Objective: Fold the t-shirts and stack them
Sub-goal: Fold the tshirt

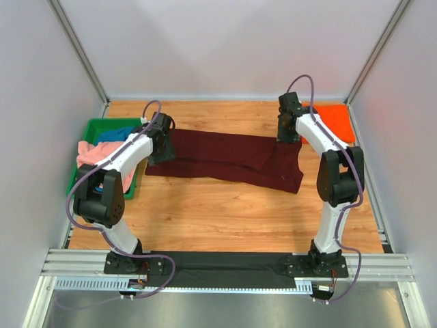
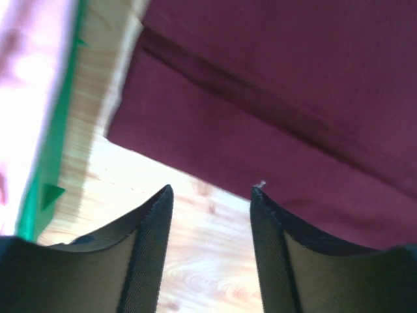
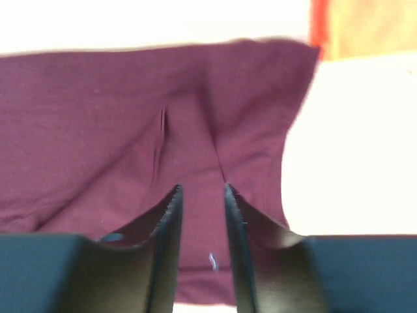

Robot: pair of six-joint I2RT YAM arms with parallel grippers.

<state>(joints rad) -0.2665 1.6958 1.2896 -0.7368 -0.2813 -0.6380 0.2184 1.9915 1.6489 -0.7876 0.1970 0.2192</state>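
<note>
Wooden table (image 1: pixel 205 212): maroon t-shirt (image 1: pixel 225 157) flat; left gripper (image 2: pixel 212 190) released at left edge, right gripper (image 3: pixel 202 189) released over right end.

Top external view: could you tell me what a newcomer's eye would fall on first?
The dark maroon t-shirt lies as a long band across the middle, the left pincer over its left end, the right pincer over its right. Next come the bright orange t-shirt in the far right corner and the green tray with a pink shirt and a blue shirt at the left edge.
</note>
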